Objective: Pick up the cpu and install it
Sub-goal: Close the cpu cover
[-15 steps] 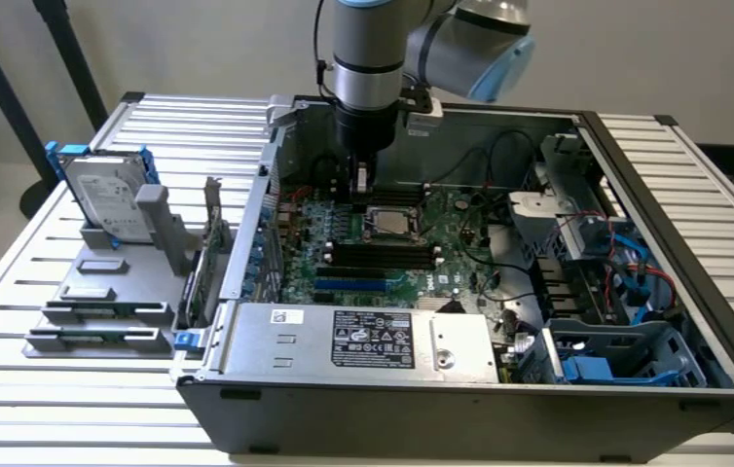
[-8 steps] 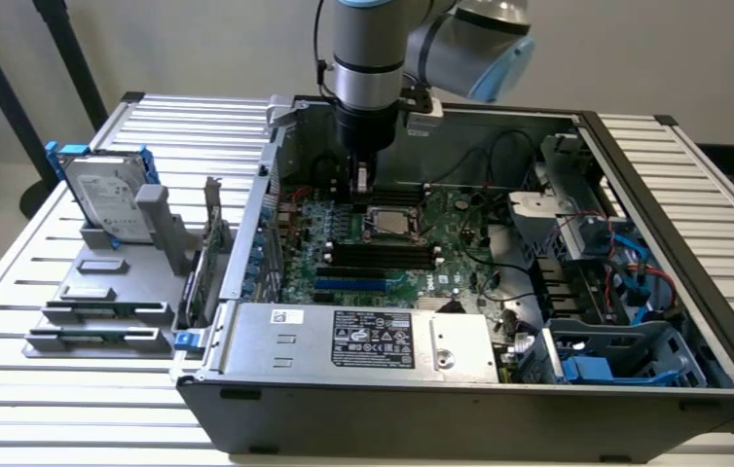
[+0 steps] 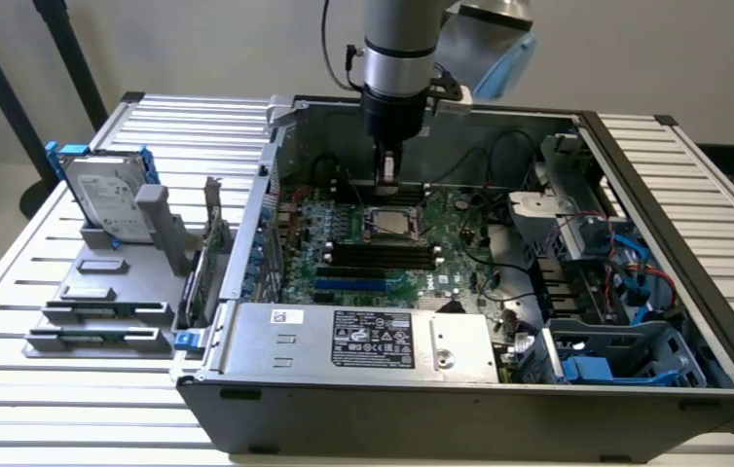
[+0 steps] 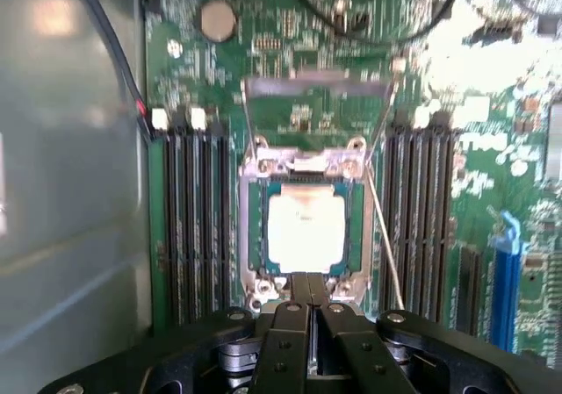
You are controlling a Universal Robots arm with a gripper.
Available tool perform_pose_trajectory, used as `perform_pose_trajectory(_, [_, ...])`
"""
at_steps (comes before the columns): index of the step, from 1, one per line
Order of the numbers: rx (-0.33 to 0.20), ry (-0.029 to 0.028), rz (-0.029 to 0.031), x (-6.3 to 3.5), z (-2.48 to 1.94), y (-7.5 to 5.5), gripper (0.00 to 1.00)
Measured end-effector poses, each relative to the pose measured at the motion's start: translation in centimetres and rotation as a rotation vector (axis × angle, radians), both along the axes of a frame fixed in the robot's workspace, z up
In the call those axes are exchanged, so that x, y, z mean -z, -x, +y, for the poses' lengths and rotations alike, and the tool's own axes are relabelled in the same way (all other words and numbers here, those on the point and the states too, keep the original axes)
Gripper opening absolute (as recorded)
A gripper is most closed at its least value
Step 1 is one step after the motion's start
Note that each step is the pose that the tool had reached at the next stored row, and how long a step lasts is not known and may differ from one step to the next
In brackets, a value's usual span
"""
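One cpu [image 4: 305,229] sits below one closed gripper [image 4: 308,282]

- cpu [image 4: 305,229]: pale silvery top, dark teal rim.
- motherboard [image 4: 299,113]: green, speckled with tiny silver and white parts.
- memory slots [image 4: 189,218]: black, in parallel stripes.
- long slot [image 4: 507,280]: bright blue.
- gripper [image 4: 309,280]: matt black.
- hard drive [image 3: 101,199]: grey with a white label, in a blue bracket [image 3: 55,153].
- power supply [image 3: 471,341]: silvery grey, black label.
- computer case [image 3: 471,418]: dark grey.
- worktop [image 3: 68,409]: white, ribbed in even slats.
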State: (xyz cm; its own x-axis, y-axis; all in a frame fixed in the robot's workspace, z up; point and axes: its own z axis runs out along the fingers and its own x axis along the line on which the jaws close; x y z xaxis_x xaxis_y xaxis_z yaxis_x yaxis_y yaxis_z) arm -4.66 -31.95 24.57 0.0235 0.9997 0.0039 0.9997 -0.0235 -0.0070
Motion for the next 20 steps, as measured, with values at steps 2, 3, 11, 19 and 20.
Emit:
perform_pose_trajectory(2, [0.000, 0.0000, 0.0029, -0.65, -0.04, -0.9, 0.11])
perform_pose_trajectory(3, [0.000, -0.0001, 0.0045, -0.96, -0.05, -1.3, 0.11])
perform_pose_trajectory(11, [0.000, -0.0001, 0.0134, -2.49, -0.08, -5.0, 0.11])
perform_pose_trajectory(19, [-0.001, 0.0000, 0.0168, -2.83, -0.08, -8.6, 0.11])
perform_pose_trajectory(20, [-0.002, 0.0000, 0.0169, -2.84, -0.08, -9.1, 0.11])
